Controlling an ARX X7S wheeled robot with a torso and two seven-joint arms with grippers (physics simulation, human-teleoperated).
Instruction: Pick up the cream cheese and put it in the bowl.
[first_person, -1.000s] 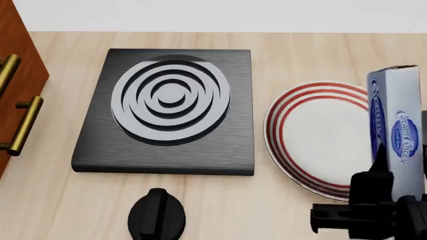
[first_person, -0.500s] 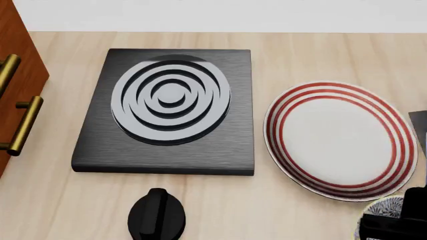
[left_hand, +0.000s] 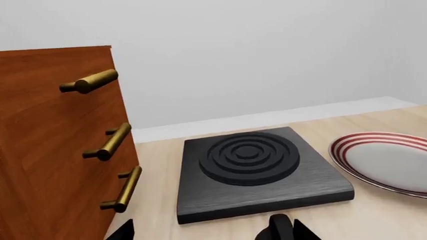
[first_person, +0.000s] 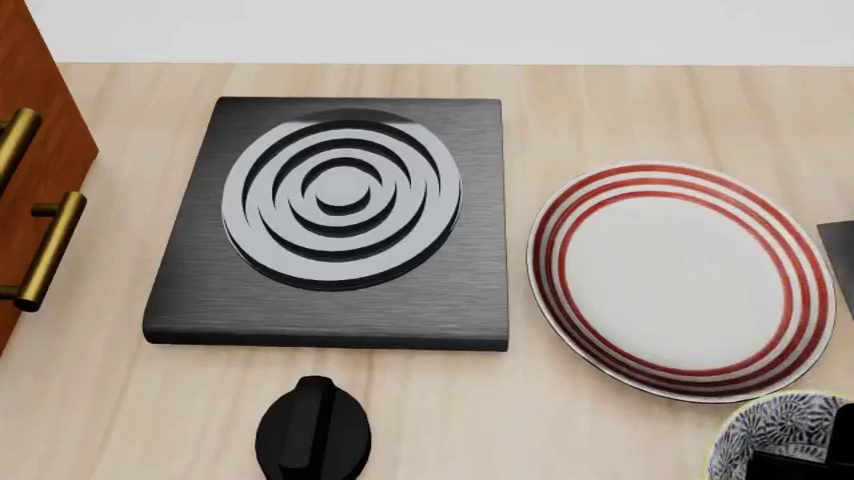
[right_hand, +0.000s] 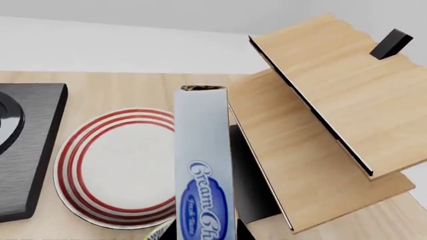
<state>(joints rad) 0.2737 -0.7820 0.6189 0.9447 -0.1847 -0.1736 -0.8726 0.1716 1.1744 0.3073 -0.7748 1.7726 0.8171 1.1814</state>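
The bowl (first_person: 783, 437) and the red-striped plate (first_person: 678, 281) hold nothing visible. The cream cheese (right_hand: 203, 165) stands upright in the right wrist view, apparently clamped in the right jaws; the left jaws' state cannot be told. Since a second ago the box has left the head view, uncovering the bowl.

The cream cheese (right_hand: 203, 170) stands on end in the lower middle of the frame, its pale blue face with the dark blue oval logo and white script turned to the camera and its foot running off the bottom edge. Behind it, at lower left, a red-striped white plate (right_hand: 113, 170) lies on the light wooden worktop (right_hand: 113, 95), with a black slab (right_hand: 30, 150) at the far left. A slanted two-tier wooden shelf (right_hand: 333, 100) fills the right side
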